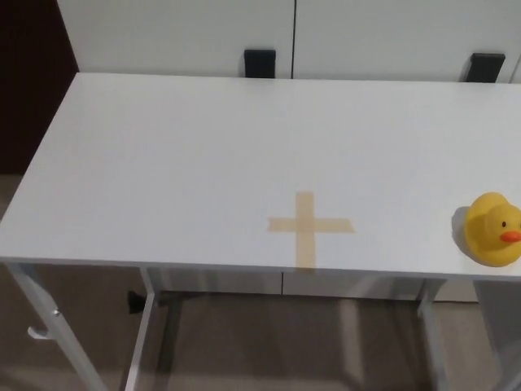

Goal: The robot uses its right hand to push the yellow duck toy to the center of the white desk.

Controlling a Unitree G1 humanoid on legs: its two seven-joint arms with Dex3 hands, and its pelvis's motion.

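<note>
A yellow duck toy (pixel 492 229) with an orange beak stands upright near the right front corner of the white desk (pixel 179 163), beak pointing right. A tan tape cross (pixel 308 226) marks the desk top near its front edge, well to the left of the duck. Neither of my hands shows in the head view.
Two black brackets (pixel 260 62) (pixel 487 66) sit against the white wall panels behind the desk's far edge. The desk's white legs (pixel 49 326) and brown floor show below the front edge. A dark area lies at the far left.
</note>
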